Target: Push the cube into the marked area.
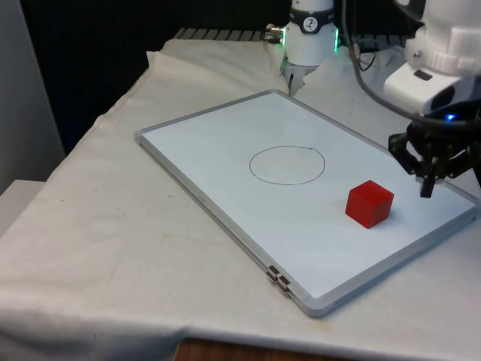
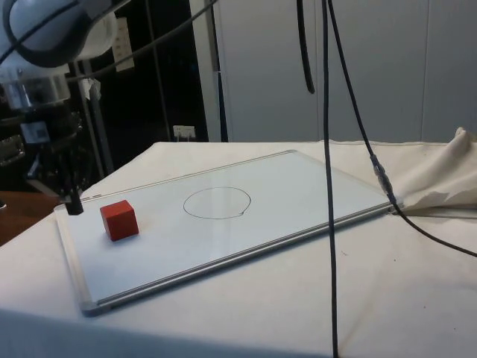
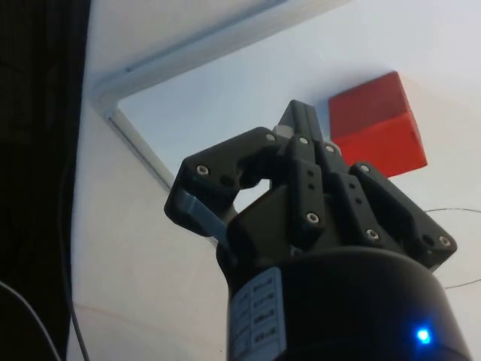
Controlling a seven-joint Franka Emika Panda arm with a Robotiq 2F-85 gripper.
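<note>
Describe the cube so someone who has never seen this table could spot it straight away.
A whiteboard lies flat on the cloth-covered table, with a thin circle drawn near its middle. The cube sits outside that circle, toward the front view's right, near the black gripper. It is the one solid red block on the white surface.

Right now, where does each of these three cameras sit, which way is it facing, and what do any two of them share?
Front view: across the table, facing the whiteboard with its drawn circle and red cube; the arm's base and the gripper show at the front view's right.
Side view: from the table's side, facing the same board; the gripper hangs beside the cube.
Wrist view: on the wrist, looking down past the fingers at the cube.
All three share the cube.
</note>
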